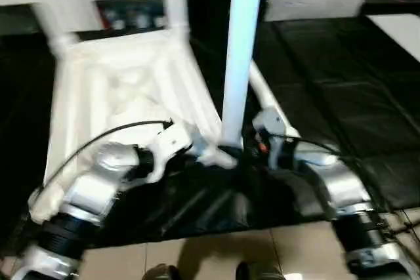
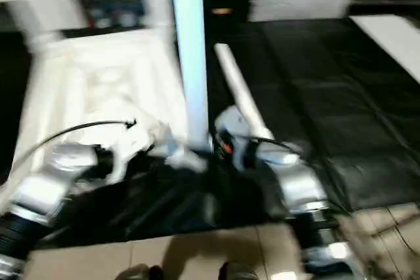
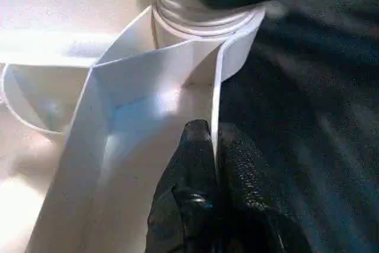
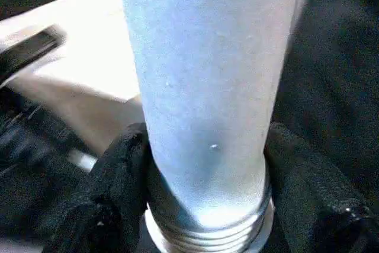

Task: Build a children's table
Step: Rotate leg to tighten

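Right wrist view shows the right gripper (image 4: 207, 205) with its jaws closed around an upright leg (image 1: 241, 50), just above the threaded end at the table top's (image 1: 125, 90) near corner socket. The left gripper (image 3: 216, 164) pinches the rim there, jaws nearly shut. Keep the leg plumb while turning, the rim pinned; a tilt could cross-thread it.

Indoor workroom, black-covered work surface (image 1: 341, 96), tiled floor (image 1: 216, 254)
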Robot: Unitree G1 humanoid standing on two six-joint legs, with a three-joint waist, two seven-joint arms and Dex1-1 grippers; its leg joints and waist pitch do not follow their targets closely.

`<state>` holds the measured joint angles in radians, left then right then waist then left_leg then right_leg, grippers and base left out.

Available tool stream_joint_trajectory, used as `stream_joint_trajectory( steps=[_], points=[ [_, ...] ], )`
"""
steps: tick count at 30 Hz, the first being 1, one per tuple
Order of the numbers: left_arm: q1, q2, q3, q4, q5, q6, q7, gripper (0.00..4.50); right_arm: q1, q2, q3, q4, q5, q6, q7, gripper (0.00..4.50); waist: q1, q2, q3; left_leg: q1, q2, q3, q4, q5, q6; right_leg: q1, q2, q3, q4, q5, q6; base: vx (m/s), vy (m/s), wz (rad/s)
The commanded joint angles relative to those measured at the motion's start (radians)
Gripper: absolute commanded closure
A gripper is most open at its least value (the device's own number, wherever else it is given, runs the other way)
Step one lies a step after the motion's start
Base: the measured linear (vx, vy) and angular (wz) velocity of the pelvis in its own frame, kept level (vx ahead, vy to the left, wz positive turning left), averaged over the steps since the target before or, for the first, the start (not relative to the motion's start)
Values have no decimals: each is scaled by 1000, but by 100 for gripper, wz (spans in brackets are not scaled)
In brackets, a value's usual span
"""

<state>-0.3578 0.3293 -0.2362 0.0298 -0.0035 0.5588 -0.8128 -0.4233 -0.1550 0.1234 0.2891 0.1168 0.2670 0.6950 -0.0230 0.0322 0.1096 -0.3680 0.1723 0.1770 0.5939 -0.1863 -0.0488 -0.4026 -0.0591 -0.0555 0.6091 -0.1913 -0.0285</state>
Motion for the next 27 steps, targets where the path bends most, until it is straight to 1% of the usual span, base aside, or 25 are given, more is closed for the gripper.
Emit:
stream_joint_trajectory(
  steps=[1, 2, 3, 4, 5, 6, 7, 8, 9, 10, 11, 12, 13, 14, 15, 18, 19, 20, 21, 22, 23, 24, 25, 26, 27],
  points=[
    [-13, -89, 14, -54, -14, 26, 119, 450, -8, 87, 62, 47, -6, 38, -68, 194, 3, -11, -57, 1, 46, -27, -73, -257, 30, 38, -79, 51, -103, -462, -153, 0, 0, 0],
    [-21, -134, 32, -48, -11, 35, 177, 450, -24, 118, 52, 66, -14, 39, -122, 194, -1, -10, -60, -1, 46, -27, -72, -243, 37, 39, -78, 50, -102, -440, -157, 0, 0, 0],
    [-30, -165, 48, -41, -9, 46, 222, 450, -38, 146, 33, 79, -12, 54, -174, 194, -3, -11, -60, 0, 43, -25, -70, -233, 44, 37, -77, 50, -102, -421, -161, 0, 0, 0],
    [-31, -168, 49, -41, -8, 47, 226, 450, -39, 148, 30, 80, -12, 56, -179, 194, -5, -12, -61, -2, 43, -24, -70, -222, 48, 39, -76, 51, -101, -409, -164, 0, 0, 0],
    [-51, -219, 68, -30, 16, 62, 309, 450, -69, 198, -12, 106, -13, 96, -278, 194, -6, -11, -64, -4, 42, -23, -69, -202, 56, 41, -75, 51, -99, -376, -169, 0, 0, 0],
    [-60, -235, 69, -23, 26, 61, 333, 450, -82, 207, -17, 121, -21, 102, -303, 194, -5, -8, -69, -2, 44, -23, -68, -183, 60, 42, -74, 51, -96, -338, -180, 0, 0, 0],
    [-60, -235, 69, -23, 26, 61, 333, 450, -82, 207, -17, 121, -21, 102, -303, 194, -6, -9, -71, -4, 42, -23, -66, -169, 63, 45, -73, 51, -92, -310, -185, 0, 0, 0],
    [-72, -250, 72, -12, 36, 56, 360, 450, -90, 209, -14, 132, -31, 90, -309, 194, -2, -7, -75, -3, 43, -20, -64, -140, 74, 45, -73, 51, -88, -246, -196, 0, 0, 0],
    [-77, -255, 72, -9, 40, 56, 369, 450, -90, 212, -16, 136, -28, 81, -308, 194, 0, -7, -75, -6, 45, -19, -62, -116, 89, 48, -74, 52, -83, -187, -215, 0, 0, 0],
    [-81, -259, 72, -9, 43, 60, 378, 450, -90, 215, -20, 138, -25, 73, -308, 141, 3, -6, -77, -8, 45, -19, -61, -103, 95, 51, -74, 51, -79, -159, -222, 0, 0, 0],
    [-81, -259, 72, -9, 43, 60, 378, 450, -90, 215, -20, 138, -25, 73, -308, 128, 7, -7, -80, -8, 44, -18, -59, -74, 112, 52, -73, 52, -73, -100, -233, 0, 0, 0],
    [-87, -253, 62, -7, 52, 63, 377, 450, -86, 215, -26, 138, -29, 68, -318, 128, 9, -4, -82, -7, 45, -18, -58, -61, 120, 54, -74, 51, -70, -76, -241, 0, 0, 0],
    [-90, -245, 56, -4, 57, 62, 370, 450, -82, 212, -27, 136, -34, 67, -320, 123, 11, -3, -82, -8, 45, -17, -57, -44, 135, 55, -74, 50, -67, -42, -250, 0, 0, 0],
    [-93, -237, 50, -1, 63, 62, 364, 450, -78, 207, -26, 133, -45, 65, -328, 123, 11, -3, -83, -9, 45, -18, -57, -40, 140, 56, -76, 50, -66, -33, -255, 0, 0, 0],
    [-93, -232, 48, 3, 67, 59, 360, 450, -72, 200, -24, 129, -57, 61, -333, 92, 12, 6, -85, -8, 47, -19, -55, -36, 145, 57, -76, 47, -64, -29, -262, 0, 0, 0],
    [-92, -220, 40, 11, 72, 55, 348, 450, -54, 180, -19, 111, -73, 46, -339, 69, 10, 3, -82, -8, 48, -18, -58, -72, 134, 57, -76, 46, -71, -76, -261, 0, 0, 0],
    [-92, -220, 40, 12, 73, 56, 350, 450, -52, 176, -18, 108, -72, 44, -339, 52, 10, 2, -82, -7, 49, -19, -58, -96, 119, 57, -78, 46, -75, -112, -254, 0, 0, 0],
    [-100, -221, 48, 32, 77, 48, 366, 450, -36, 161, -17, 77, -76, 47, -338, 52, 9, 3, -81, -8, 49, -20, -59, -101, 114, 57, -78, 46, -75, -121, -251, 0, 0, 0],
    [-100, -221, 49, 33, 77, 48, 367, 450, -36, 161, -17, 75, -76, 47, -338, 40, 12, 4, -80, -3, 49, -19, -59, -110, 108, 53, -74, 46, -79, -137, -241, 0, 0, 0],
    [-104, -221, 55, 47, 80, 42, 378, 450, -23, 150, -15, 50, -80, 48, -337, 35, 10, 2, -80, -5, 50, -19, -59, -112, 107, 54, -75, 46, -77, -136, -241, 0, 0, 0],
    [-116, -222, 65, 75, 83, 30, 395, 450, -6, 135, -13, 16, -87, 49, -333, 31, 11, 4, -83, -6, 49, -19, -59, -111, 103, 55, -75, 46, -76, -129, -239, 0, 0, 0],
    [-131, -225, 77, 110, 85, 12, 413, 450, 13, 121, -15, -28, -88, 54, -327, 24, 12, 11, -83, -4, 48, -19, -58, -114, 102, 54, -73, 46, -77, -124, -234, 0, 0, 0],
    [-141, -227, 83, 132, 85, 0, 423, 450, 23, 113, -16, -53, -89, 57, -324, 12, 12, 7, -82, -5, 46, -18, -57, -119, 104, 53, -72, 46, -81, -127, -227, 0, 0, 0],
    [-150, -229, 89, 150, 85, -8, 432, 450, 32, 107, -18, -77, -88, 59, -321, 4, 14, 5, -85, -8, 46, -21, -57, -112, 102, 59, -74, 47, -76, -113, -227, 0, 0, 0],
    [-150, -229, 89, 150, 85, -8, 432, 450, 32, 107, -18, -77, -88, 59, -321, 4, 12, 3, -85, -12, 45, -22, -58, -110, 103, 61, -74, 45, -75, -111, -225, 0, 0, 0]
  ],
)
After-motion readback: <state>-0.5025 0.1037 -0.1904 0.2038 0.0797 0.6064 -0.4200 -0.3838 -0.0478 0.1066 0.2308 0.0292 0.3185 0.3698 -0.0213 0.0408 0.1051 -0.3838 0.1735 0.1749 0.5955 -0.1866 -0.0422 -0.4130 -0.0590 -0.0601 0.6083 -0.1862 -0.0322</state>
